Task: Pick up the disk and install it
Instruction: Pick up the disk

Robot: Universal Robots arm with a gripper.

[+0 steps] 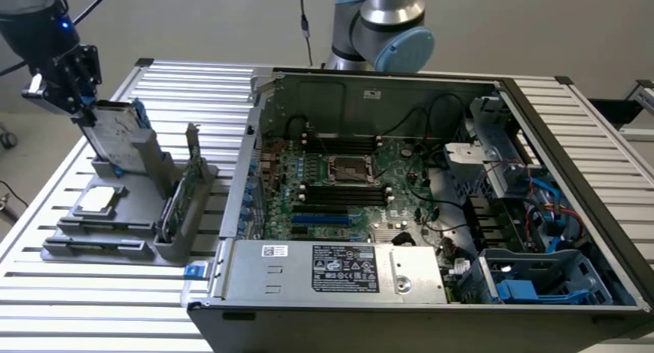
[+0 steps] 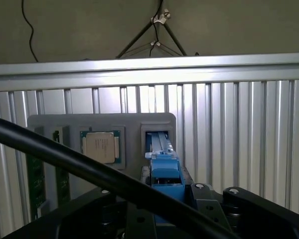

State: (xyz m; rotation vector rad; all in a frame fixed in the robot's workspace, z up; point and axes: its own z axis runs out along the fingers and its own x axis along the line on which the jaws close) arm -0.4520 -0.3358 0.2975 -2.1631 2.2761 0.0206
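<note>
In the exterior view, the gripper [image 1: 84, 112] sits at the top end of the disk [image 1: 121, 135]. The disk stands nearly upright, leaning a little, in the rear slot of the grey holder [image 1: 133, 238]. The fingers appear closed narrowly on the disk's upper edge, and its lower part is inside the holder. A silver chip [image 1: 99, 200] lies flat on the holder's front step, and a green circuit card [image 1: 189, 184] stands on edge in the holder's side slot. The open computer case [image 1: 409, 200] stands on the slatted tabletop [image 1: 103, 292] beside the holder, to the exterior view's right of it.

In the wrist view, the disk's blue carrier [image 2: 165, 172] runs from the gripper [image 2: 164, 199] down into the holder's [image 2: 129, 122] slot. The chip [image 2: 100, 147] is in the neighbouring pocket. A black cable [image 2: 65, 159] crosses in front.

The step in hand looks like drawing the disk out of the holder. Doing that well probably means pulling along the slot's own lean, since a sideways drift could jam the carrier against the slot walls. The grip should stay centred on the carrier so the disk cannot swing.
</note>
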